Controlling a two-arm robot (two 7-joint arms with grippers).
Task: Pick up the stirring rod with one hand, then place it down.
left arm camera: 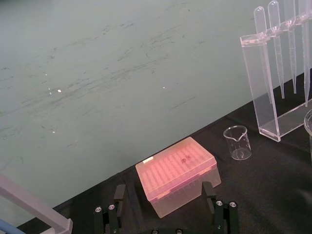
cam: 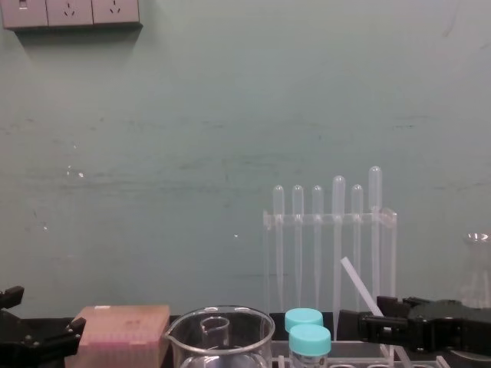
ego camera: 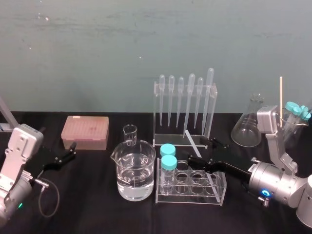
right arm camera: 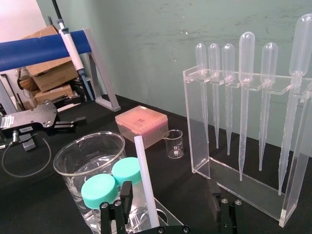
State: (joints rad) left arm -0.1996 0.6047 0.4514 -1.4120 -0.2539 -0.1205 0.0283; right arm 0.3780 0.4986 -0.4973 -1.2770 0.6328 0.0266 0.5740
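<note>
The stirring rod (ego camera: 192, 142) is a white straight stick, tilted, in front of the pipette stand and standing in the test tube rack (ego camera: 219, 191). My right gripper (ego camera: 204, 151) reaches in from the right, open, one finger on each side of the rod. In the right wrist view the rod (right arm camera: 146, 185) rises close beside one finger (right arm camera: 125, 197), well apart from the other. Its lower end is hidden. From the chest it (cam: 356, 282) slants up above the right gripper (cam: 376, 318). My left gripper (ego camera: 68, 153) rests open at the left, near the pink box.
A water-filled beaker (ego camera: 134, 170) stands left of the rack, and two teal-capped tubes (ego camera: 168, 157) stand in the rack's left end. Behind are the pipette stand (ego camera: 185, 105), a small beaker (ego camera: 129, 134) and the pink tip box (ego camera: 85, 131). A flask (ego camera: 248, 124) and a thin stick (ego camera: 281, 95) stand at the right.
</note>
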